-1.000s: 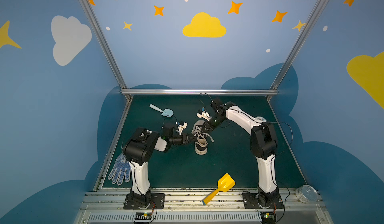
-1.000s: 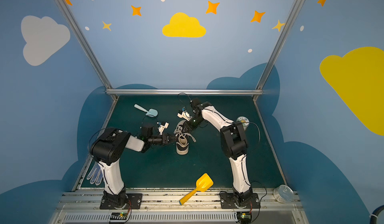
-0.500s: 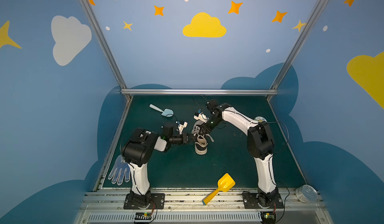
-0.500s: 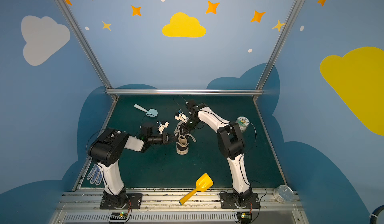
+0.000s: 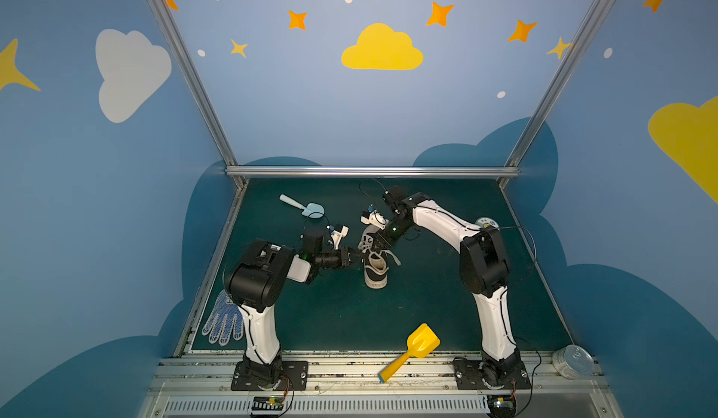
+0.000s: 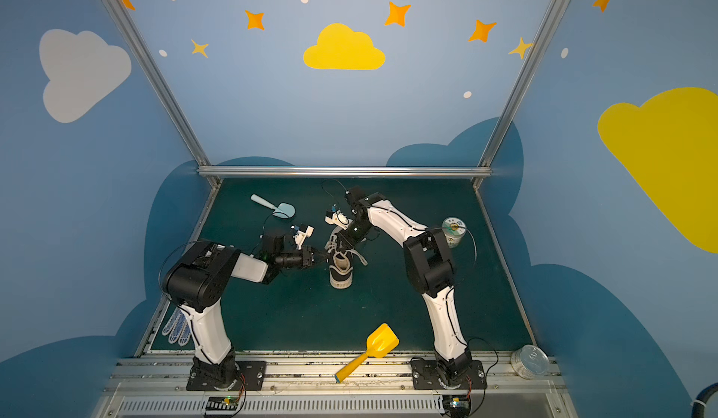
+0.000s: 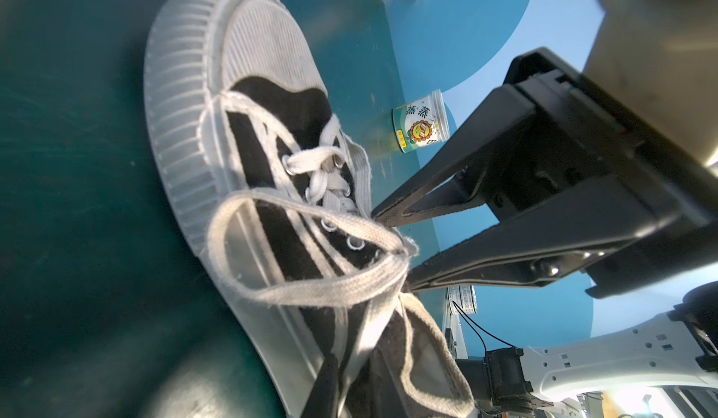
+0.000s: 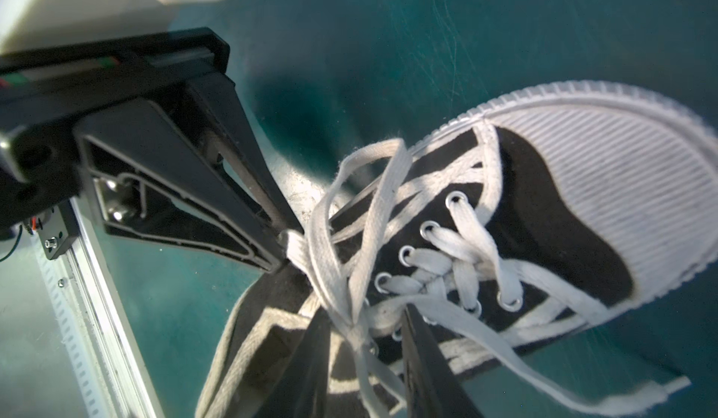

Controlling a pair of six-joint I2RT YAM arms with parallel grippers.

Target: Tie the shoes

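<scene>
Beside the shoe (image 5: 376,268), we show the left claw (image 5: 355,258), which has drawn narrow over the last second and now pinches the end of a lace loop (image 7: 311,291). Over the shoe's tongue, the right claw (image 8: 363,313) has eased slightly inward. Its jaws stand partly apart, straddling the crossing of the laces (image 8: 462,245) without visibly clamping it. The shoe has not shifted and sits sole down near the middle of the surface (image 5: 427,311), between the two claws. We judge that one bow loop is secured and the bow is not yet pulled tight.
</scene>
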